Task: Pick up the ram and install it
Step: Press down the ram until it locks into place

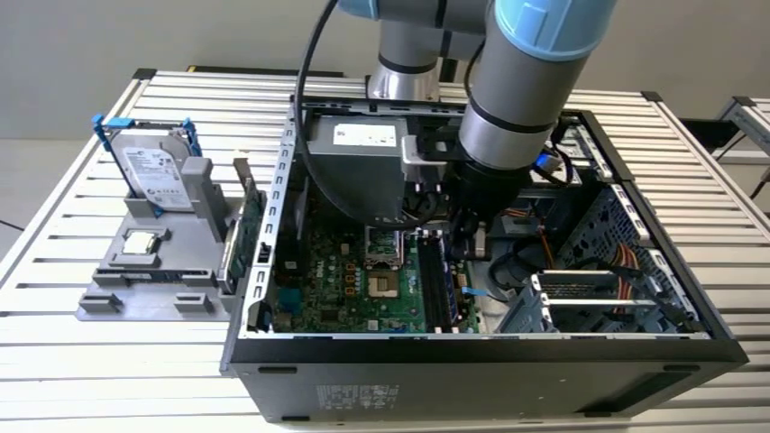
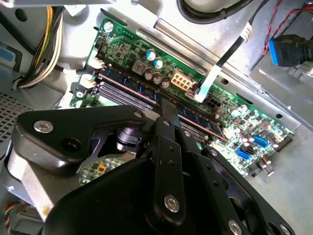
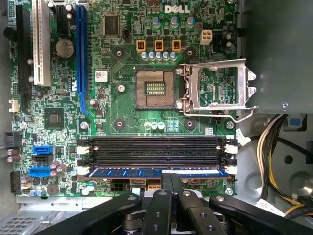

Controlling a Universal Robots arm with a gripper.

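1 long, thin blue ram (image 3: 146, 172) seated flat in the outermost of 4 black slots (image 3: 156, 147) on the glossy green motherboard (image 3: 122, 63), matte black gripper (image 3: 171, 182) above its mid-length, fingers narrowed at its top edge, grip uncertain, grey metal case (image 1: 481, 347).

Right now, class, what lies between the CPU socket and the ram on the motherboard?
In the first wrist view, three empty black memory slots lie between the CPU socket and the blue ram, which sits in the last slot.
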